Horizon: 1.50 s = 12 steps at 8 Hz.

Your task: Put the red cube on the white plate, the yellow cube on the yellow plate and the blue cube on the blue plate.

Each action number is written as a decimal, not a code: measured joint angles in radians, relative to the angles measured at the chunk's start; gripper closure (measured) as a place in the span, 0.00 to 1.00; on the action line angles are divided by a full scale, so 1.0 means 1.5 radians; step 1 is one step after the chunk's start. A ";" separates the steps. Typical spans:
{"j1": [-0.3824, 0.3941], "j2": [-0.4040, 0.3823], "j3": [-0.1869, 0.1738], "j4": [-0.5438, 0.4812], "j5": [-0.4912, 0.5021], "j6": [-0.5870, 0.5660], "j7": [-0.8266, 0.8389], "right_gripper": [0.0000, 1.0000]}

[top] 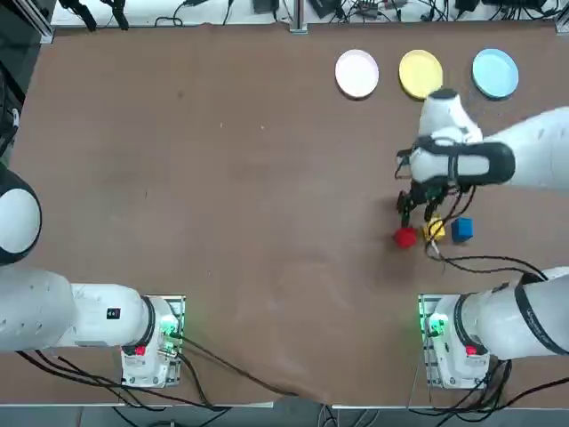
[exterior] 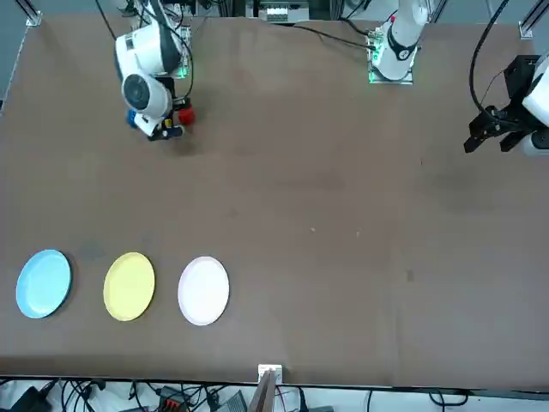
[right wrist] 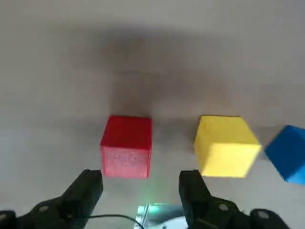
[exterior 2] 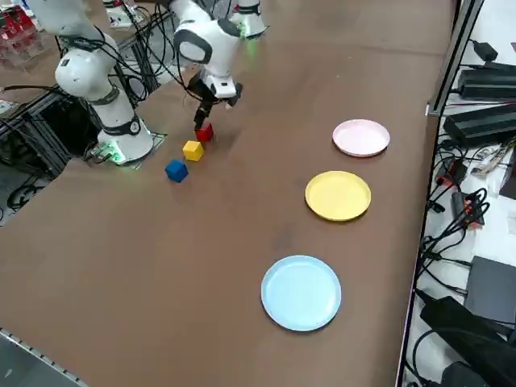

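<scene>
Hovering with jaws open above the red cube (right wrist: 126,145), the right gripper (right wrist: 143,191) seemingly clears the neighbouring yellow cube (right wrist: 225,145).

Table (top: 222,178): brown matte top, fills nearly the whole overhead view. Cables (top: 356,9): black tangle along the 12 o'clock edge. Black boxes (exterior 2: 484,81): beside the table in the right side view, with more cables.
</scene>
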 joint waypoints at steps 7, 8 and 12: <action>0.012 -0.007 -0.002 -0.036 0.000 0.095 0.051 0.02; 0.012 -0.007 -0.002 -0.036 0.000 0.099 0.060 0.02; 0.015 -0.003 -0.002 -0.041 0.001 0.108 0.082 0.02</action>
